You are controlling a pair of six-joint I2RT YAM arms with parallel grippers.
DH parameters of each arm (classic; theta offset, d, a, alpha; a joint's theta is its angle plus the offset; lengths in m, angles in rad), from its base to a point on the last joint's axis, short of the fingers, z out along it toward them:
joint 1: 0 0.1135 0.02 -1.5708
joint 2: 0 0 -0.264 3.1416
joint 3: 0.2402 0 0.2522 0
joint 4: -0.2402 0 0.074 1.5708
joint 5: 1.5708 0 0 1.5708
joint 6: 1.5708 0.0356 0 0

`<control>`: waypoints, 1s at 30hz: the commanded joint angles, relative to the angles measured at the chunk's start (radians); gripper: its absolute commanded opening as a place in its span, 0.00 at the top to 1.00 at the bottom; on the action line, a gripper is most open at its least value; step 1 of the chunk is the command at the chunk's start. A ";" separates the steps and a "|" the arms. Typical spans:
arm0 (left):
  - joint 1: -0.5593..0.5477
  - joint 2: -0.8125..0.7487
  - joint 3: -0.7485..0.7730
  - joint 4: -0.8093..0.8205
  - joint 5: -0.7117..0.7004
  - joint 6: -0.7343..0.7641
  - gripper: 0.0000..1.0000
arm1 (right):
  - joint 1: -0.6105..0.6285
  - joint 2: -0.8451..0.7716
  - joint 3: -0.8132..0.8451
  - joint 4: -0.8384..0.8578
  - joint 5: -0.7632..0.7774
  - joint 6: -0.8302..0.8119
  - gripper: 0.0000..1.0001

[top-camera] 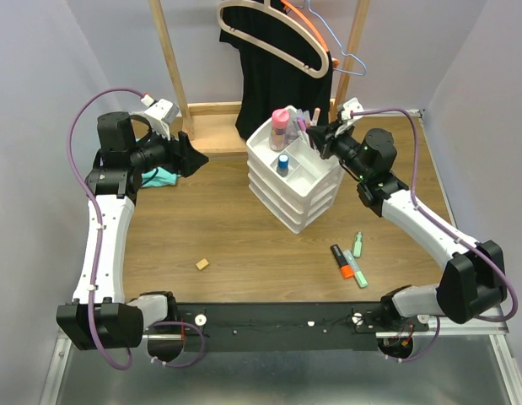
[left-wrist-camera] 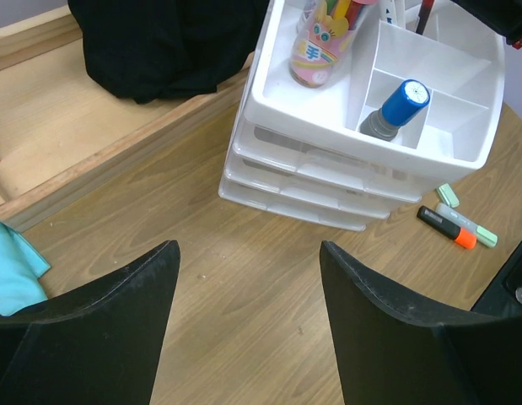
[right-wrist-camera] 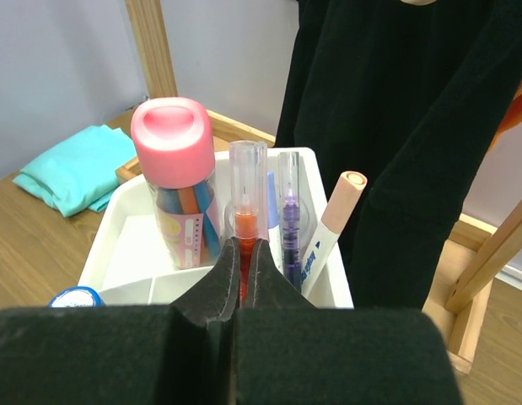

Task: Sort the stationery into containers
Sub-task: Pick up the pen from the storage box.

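Presently the orange pen (right-wrist-camera: pixel 246 181) is standing upright, cap pointing up, in the organiser's (right-wrist-camera: pixel 99 253) far compartment; the right pincer (right-wrist-camera: pixel 244 253) is pressing together before it, the left pincer (left-wrist-camera: pixel 248 246) is hanging spread.

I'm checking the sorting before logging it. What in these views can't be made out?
- Right wrist view: the shut right gripper hides the lower part of the clear-capped orange pen; gripped or merely behind, unclear.
- Left wrist view: the top edge cuts off the far compartments of the white divided tray.
- Top view: the left arm covers most of the teal folded cloth.
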 commanded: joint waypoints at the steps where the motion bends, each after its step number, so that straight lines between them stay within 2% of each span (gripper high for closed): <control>1: 0.003 0.000 -0.010 0.022 0.002 -0.010 0.24 | -0.005 -0.030 -0.001 -0.068 0.012 -0.018 0.87; 3: 0.005 -0.003 -0.013 0.024 0.001 -0.009 0.24 | -0.004 -0.037 0.017 -0.107 0.002 -0.018 0.76; 4: 0.005 -0.007 -0.015 0.027 0.002 -0.010 0.24 | -0.005 -0.044 0.022 -0.119 -0.004 -0.022 0.65; 8: 0.005 -0.013 -0.019 0.033 0.001 -0.010 0.24 | -0.005 -0.070 0.037 -0.163 -0.034 -0.038 0.50; 19: 0.005 -0.029 -0.022 0.062 0.018 -0.051 0.24 | -0.005 -0.178 0.123 -0.324 -0.050 -0.039 0.48; 25: 0.005 -0.046 -0.025 0.055 -0.039 -0.055 0.24 | -0.005 -0.326 0.118 -0.688 -0.138 -0.151 0.48; 26: 0.005 -0.047 -0.028 0.055 -0.051 -0.064 0.23 | -0.005 -0.343 0.117 -0.807 -0.136 -0.154 0.48; 30: 0.005 -0.055 -0.044 0.065 -0.086 -0.070 0.23 | -0.005 -0.421 0.109 -1.071 -0.159 -0.102 0.48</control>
